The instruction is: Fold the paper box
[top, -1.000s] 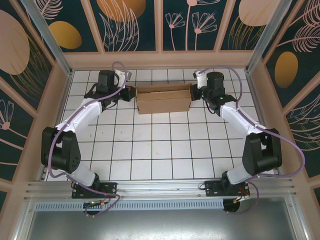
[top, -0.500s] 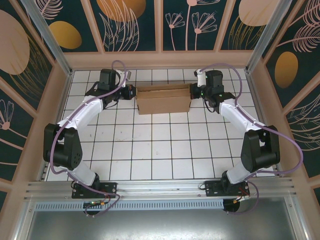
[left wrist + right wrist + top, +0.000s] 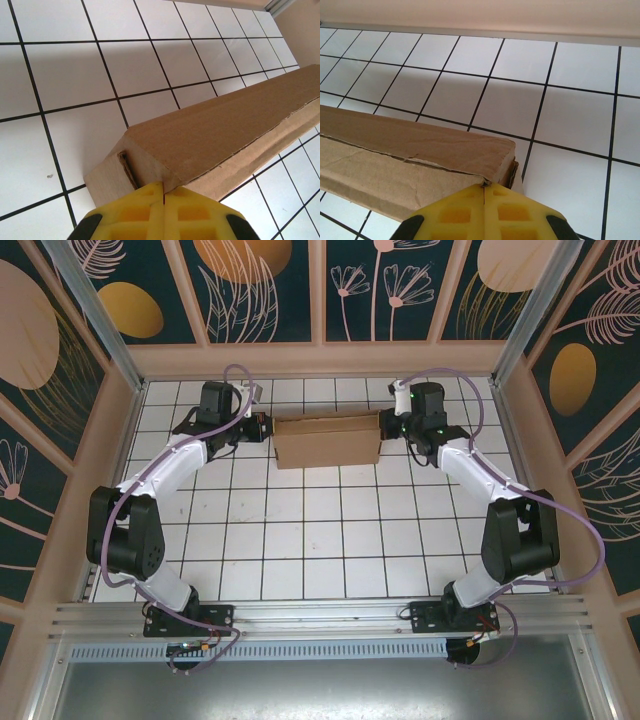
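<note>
**A:** Where is the box?

**B:** The box [image 3: 327, 440] lies near the far edge of the bench [image 3: 300, 540], about midway between its left and right edges, with its long side along that edge. It looks folded up, lid almost down.

**A:** And the hands?

**B:** Both are closed and hold nothing. The left hand [image 3: 264, 427] has its yellow tips pressed together against the box's left end, at the upper corner. The right hand [image 3: 386, 426] does the same at the right end.

**A:** So what is the step?

**B:** I judge it a press down on the lid's free edge at both ends, to close the box.

**A:** How is it done well?

**B:** Push down evenly at both ends, so the box neither slides nor twists on the bench. Go gently: the back seam looks ragged and a little creased, and a hard push may buckle it.
</note>
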